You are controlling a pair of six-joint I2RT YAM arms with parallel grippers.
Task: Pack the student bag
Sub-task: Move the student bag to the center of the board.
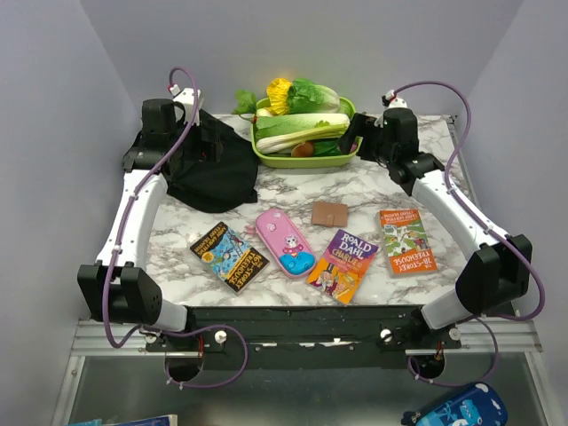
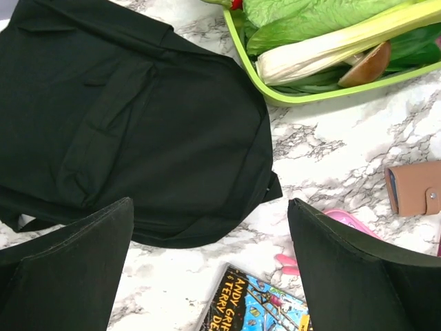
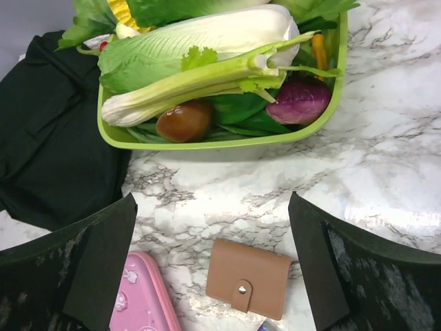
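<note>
The student bag [image 1: 213,173] lay flat at the far left of the counter [image 1: 293,191], just beside the green vegetable tray [image 1: 306,162]. Its long axis seemed to run diagonally from the far left corner toward the counter's middle, rounded end pointing inward; where its mouth lay I could not tell. Three books [image 1: 229,256], a pink pencil case [image 1: 284,241] and a brown wallet [image 1: 330,213] lay across the near half, so packing looked not yet begun. The left gripper [image 2: 210,203] hung over the bag, spread wide and empty. The right gripper [image 3: 212,200], equally wide and empty, hung near the tray's right end. The next move likely called for finding and lifting the bag's opening edge before any book went in.
</note>
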